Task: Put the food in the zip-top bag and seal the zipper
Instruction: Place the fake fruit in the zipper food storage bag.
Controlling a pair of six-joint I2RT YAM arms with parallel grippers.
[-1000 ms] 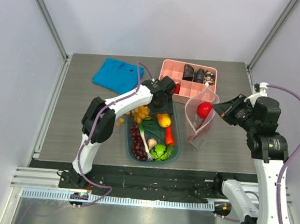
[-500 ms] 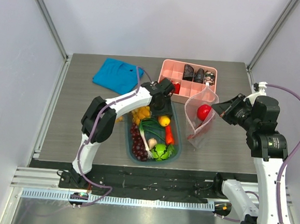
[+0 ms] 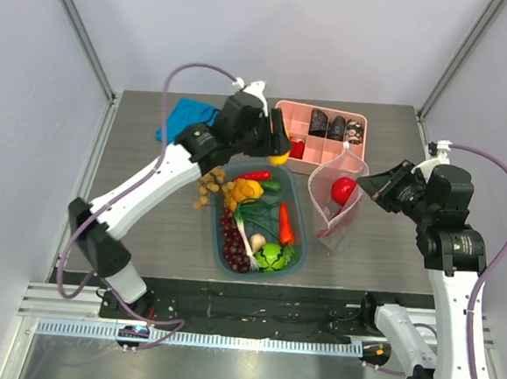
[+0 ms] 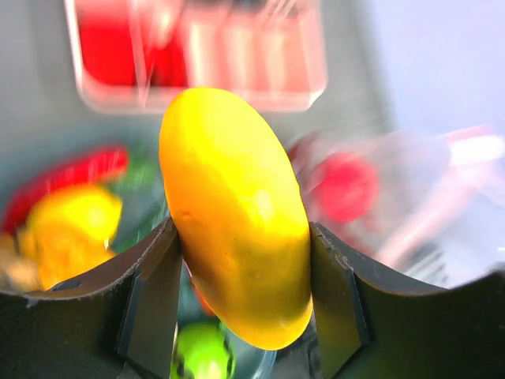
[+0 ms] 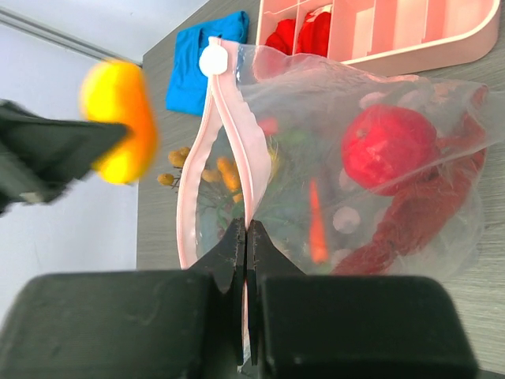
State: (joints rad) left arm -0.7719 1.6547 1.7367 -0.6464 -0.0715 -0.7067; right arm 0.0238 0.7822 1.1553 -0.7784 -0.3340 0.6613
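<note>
My left gripper [image 3: 277, 148] is shut on a yellow toy fruit [image 4: 234, 212], also seen in the top view [image 3: 280, 157] and right wrist view [image 5: 120, 121]. It holds the fruit in the air above the far end of the teal tub [image 3: 298, 202], left of the bag. My right gripper [image 5: 246, 237] is shut on the pink zipper strip [image 5: 229, 134] of the clear zip-top bag [image 3: 338, 200], holding its mouth open and raised. A red toy food [image 3: 343, 189] lies inside the bag, also in the right wrist view [image 5: 390, 147]. More toy foods fill the tub: green ball vegetable [image 3: 270, 256], carrot [image 3: 285, 224], green onion [image 3: 252, 225].
A pink divided tray [image 3: 285, 121] with dark and red pieces stands at the back, just behind the bag. A blue cloth [image 3: 182, 116] lies at the back left. Small brown pieces [image 3: 209, 184] lie left of the tub.
My left arm has lifted out of the tub with the yellow fruit and risen almost straight up. The right gripper and bag have stayed put.
</note>
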